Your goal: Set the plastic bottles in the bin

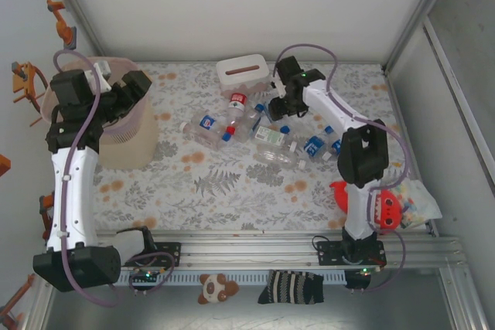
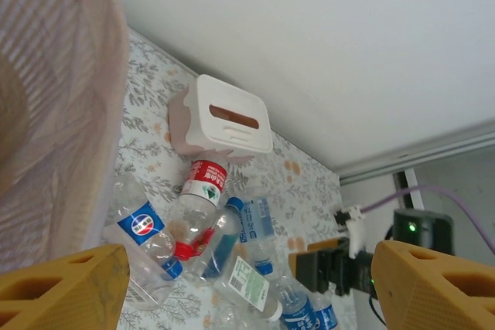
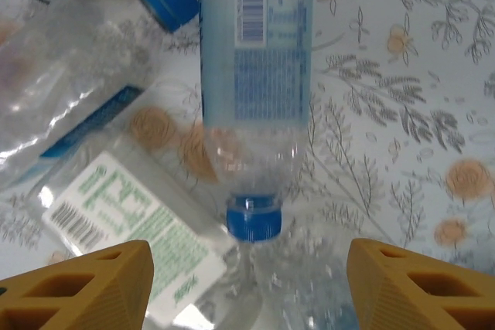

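Tall translucent pinkish-beige latticed plastic bin (image 1: 128,148): upright at the far left of the floral-patterned table cover (image 1: 232,191); close at the left edge of the left wrist view (image 2: 54,113).

Left gripper (image 1: 131,86): above the bin's rim, on its right side. Jaws spread wide in the left wrist view (image 2: 247,287); nothing between the yellow fingers (image 2: 69,291).

Small clear plastic bottles (image 1: 255,133): heaped lying flat at mid-table, right of the bin and well apart from it, just in front of the white rectangular slotted tissue box (image 1: 242,73). Among them, a red-labelled bottle (image 2: 203,187) just beside the box and a blue-labelled bottle (image 2: 143,229) nearest the bin.

Right gripper (image 1: 285,104): low over the far side of the heap. Jaws partly open, still opening, gripping nothing. Directly below, a clear bottle with pale blue label and blue cap (image 3: 254,75), cap pointing toward the gap between the fingers, next to a green-and-white-labelled bottle (image 3: 128,226).

Red plush toy (image 1: 379,202): at the near right of the table, beside the right arm.
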You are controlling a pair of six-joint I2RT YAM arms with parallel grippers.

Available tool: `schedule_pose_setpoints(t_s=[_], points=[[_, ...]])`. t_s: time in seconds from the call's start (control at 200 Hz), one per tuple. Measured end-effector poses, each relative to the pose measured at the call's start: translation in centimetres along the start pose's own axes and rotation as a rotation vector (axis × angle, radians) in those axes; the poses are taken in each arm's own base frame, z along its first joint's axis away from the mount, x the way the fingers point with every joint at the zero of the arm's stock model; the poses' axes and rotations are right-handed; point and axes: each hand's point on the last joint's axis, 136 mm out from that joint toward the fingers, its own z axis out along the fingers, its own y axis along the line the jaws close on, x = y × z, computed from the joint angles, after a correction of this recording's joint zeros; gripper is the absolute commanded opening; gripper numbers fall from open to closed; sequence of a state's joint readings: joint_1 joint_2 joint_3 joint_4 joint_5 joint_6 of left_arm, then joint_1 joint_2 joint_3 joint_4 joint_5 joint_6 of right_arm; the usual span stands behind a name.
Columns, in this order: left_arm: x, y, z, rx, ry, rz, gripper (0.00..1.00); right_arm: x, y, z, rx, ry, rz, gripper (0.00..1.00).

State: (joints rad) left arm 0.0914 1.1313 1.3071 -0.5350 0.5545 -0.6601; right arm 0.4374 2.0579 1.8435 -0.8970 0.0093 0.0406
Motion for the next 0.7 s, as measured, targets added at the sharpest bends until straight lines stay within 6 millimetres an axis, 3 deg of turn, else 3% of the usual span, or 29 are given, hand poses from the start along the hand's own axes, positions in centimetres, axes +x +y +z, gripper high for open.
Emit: schedule_pose_setpoints(t_s=[0.235, 0.456, 0.701], points=[[0.2, -0.3, 0.1, 0.010, 0.005, 0.007, 0.81, -2.4, -0.3, 4.1, -0.027, 0.001, -0.022, 0.71], [0.0, -0.7, -0.2, 0.003, 0.007, 0.021, 0.83, -3.0, 0.0, 6.3, -0.058, 0.011, -0.029, 0.72], [-1.8, -2.9, -1.7, 0.023, -0.035, 0.090, 0.84, -2.5, -0.1, 8.4, -0.069, 0.039, -0.037, 0.68]])
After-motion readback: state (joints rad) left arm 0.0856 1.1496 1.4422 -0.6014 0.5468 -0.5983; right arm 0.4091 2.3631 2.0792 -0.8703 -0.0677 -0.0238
